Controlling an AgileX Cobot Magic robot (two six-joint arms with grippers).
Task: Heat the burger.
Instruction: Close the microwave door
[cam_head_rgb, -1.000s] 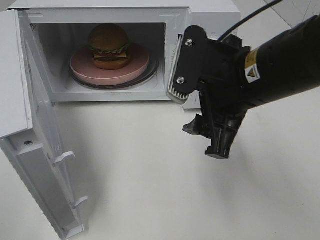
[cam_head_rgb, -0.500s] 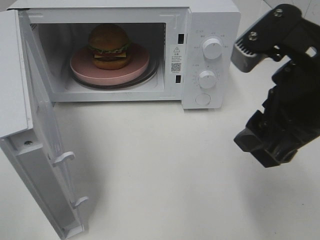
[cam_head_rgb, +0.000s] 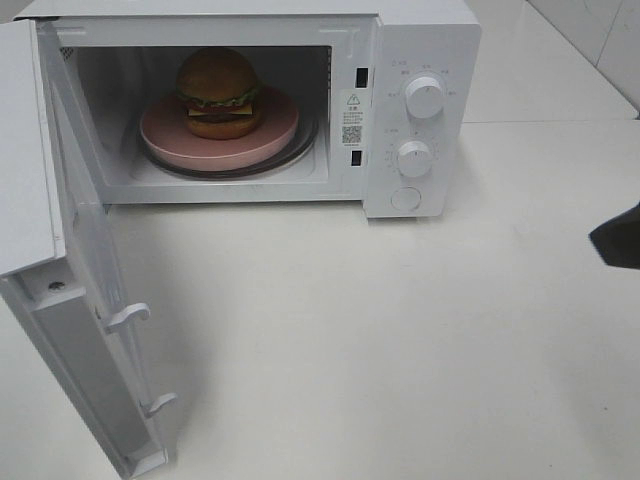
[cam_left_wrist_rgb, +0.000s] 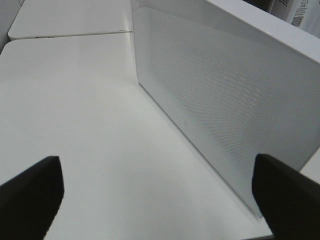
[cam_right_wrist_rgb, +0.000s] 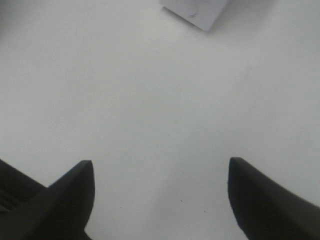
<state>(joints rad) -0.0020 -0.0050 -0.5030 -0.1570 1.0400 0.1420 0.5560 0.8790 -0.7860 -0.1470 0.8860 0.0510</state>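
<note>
Sitting on a pink plate (cam_head_rgb: 275, 140) inside the microwave (cam_head_rgb: 425, 40), the burger (cam_head_rgb: 218, 92) is in plain sight, since the door (cam_head_rgb: 75, 310) hangs wide open. My left claw (cam_left_wrist_rgb: 157, 172) is spread and grips nothing, hovering over the white surface (cam_head_rgb: 350, 330) beside a dotted white panel of the microwave. My right claw (cam_right_wrist_rgb: 161, 167) is likewise spread and empty above the surface, near the microwave's front corner.

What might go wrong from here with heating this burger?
The microwave door stands wide open; heating cannot start until it is shut. The left gripper, open near the door's outer face, may push too hard and slide the microwave. A slam might jolt the burger on its pink plate.
</note>
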